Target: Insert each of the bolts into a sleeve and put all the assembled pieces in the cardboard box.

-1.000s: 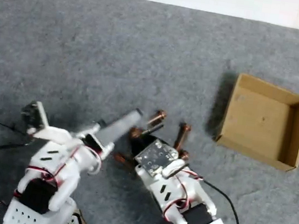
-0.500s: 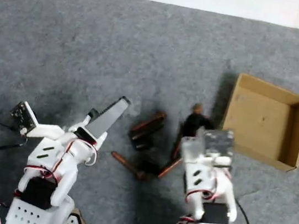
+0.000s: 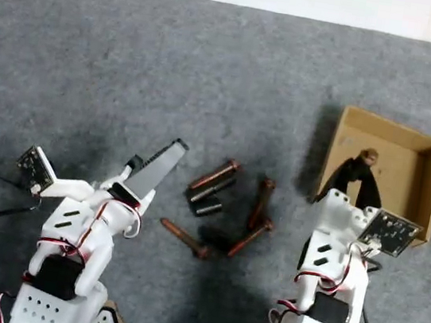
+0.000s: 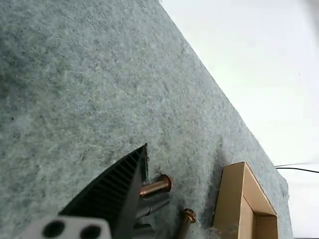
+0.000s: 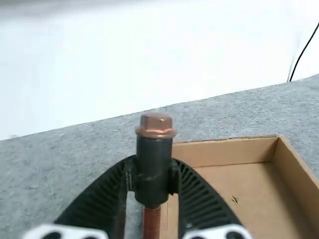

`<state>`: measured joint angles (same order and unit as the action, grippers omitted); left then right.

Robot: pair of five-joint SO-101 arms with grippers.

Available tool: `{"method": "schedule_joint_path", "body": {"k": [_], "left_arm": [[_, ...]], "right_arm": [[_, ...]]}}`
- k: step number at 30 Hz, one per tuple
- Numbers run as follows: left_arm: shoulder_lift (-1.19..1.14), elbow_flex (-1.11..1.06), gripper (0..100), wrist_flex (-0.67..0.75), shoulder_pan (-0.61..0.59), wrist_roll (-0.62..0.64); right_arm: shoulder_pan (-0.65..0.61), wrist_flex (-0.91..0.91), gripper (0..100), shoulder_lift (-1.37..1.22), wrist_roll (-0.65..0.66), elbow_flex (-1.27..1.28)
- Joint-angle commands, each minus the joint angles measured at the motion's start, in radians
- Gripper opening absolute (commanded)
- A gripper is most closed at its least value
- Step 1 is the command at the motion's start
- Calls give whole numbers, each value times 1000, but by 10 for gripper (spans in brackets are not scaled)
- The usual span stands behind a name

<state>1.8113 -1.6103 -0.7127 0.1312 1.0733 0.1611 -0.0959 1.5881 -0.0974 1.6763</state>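
Over at the cardboard box (image 3: 427, 187), we are holding an assembled piece (image 5: 152, 164) in the right gripper (image 3: 355, 179), with the jaws clamping narrow on the dark sleeve (image 5: 151, 179) at mid-length. The copper bolt head (image 5: 156, 125) is sitting on one end of the sleeve, and the threaded shank (image 5: 151, 219) is sticking out the other.

Key relation: in the high view the piece is overlapping the box interior at the wall facing the loose parts, about midway along that wall. The right wrist view is showing the box floor (image 5: 239, 191) opening beyond and to one side of the sleeve, with the left wall running behind it. We are judging the piece to be at or just inside that wall. We cannot tell whether the shank is clearing the rim. The box centre is lying farther away from the left arm.

Long axis: we are reading it as roughly upright, head up, shank pointing down at the box, crosswise to the jaws. On release it is likely tipping over, so we are wanting it well inside the walls first.

The left gripper (image 3: 168, 156) is hovering above the grey mat (image 3: 133, 62) beside the loose bolts and sleeves (image 3: 212, 185), well apart from the box. It is wide open. The nearest loose bolt (image 3: 261, 202) is lying flat, with its axis running roughly away from the arms.
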Motion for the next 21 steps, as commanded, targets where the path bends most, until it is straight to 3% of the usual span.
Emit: {"method": "schedule_joint_path", "body": {"k": [1,7,13,21], "left_arm": [[7,-5,658,31,-12,-12],[7,-38,658,68,-10,-32],[7,-62,650,86,7,-54],[7,-82,502,114,19,-84]], "right_arm": [[15,38,5,10,-8,64],[44,84,5,-71,-8,21],[47,87,5,-458,-8,-166],[50,352,5,-977,-6,-328]]}}
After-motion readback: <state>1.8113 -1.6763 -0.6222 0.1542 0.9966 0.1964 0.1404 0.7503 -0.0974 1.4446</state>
